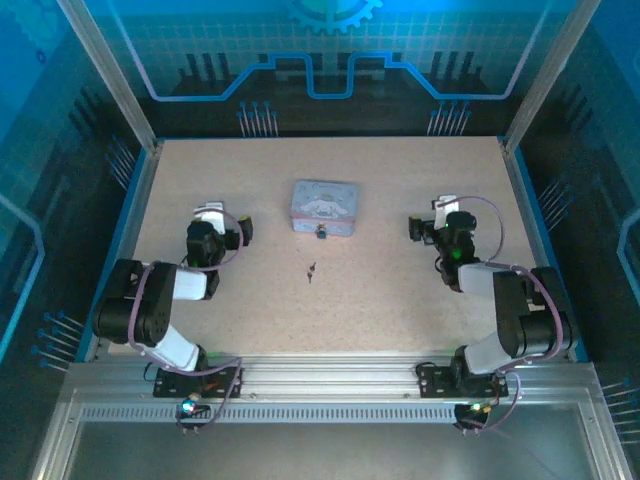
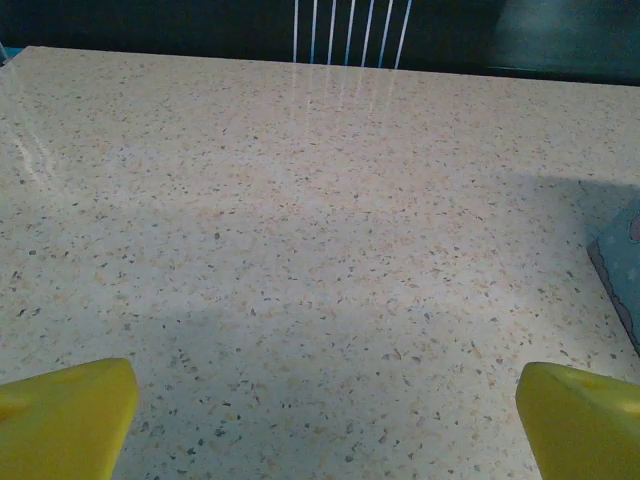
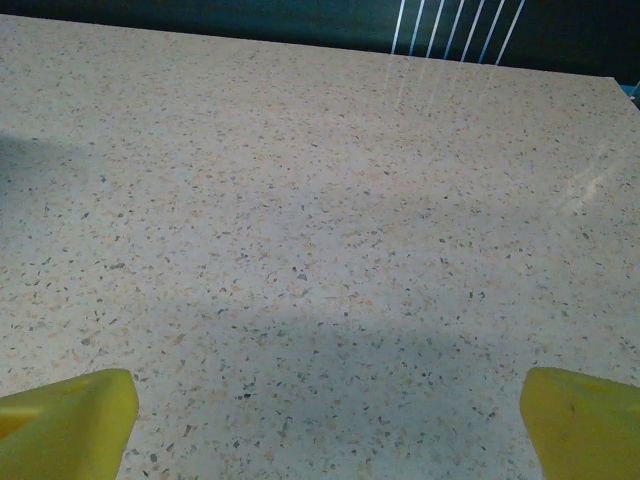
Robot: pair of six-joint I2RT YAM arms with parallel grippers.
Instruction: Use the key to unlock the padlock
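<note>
A tiny dark padlock (image 1: 321, 232) hangs at the front edge of a pale blue tin (image 1: 324, 205) in the middle of the table. The thin dark key (image 1: 312, 270) lies loose on the table a little nearer to me, apart from the padlock. My left gripper (image 1: 215, 222) rests open to the left of the tin, its yellow fingertips (image 2: 65, 415) wide apart over bare table. Over on the right, my right gripper (image 1: 432, 220) stands open too, with its yellow fingertips (image 3: 580, 420) spread and nothing between them.
The speckled table (image 1: 400, 290) is ringed by a blue rim and dark walls. The tin's corner (image 2: 622, 270) shows at the right edge of the left wrist view. Both arm bases sit on the metal rail (image 1: 330, 375) at the near edge.
</note>
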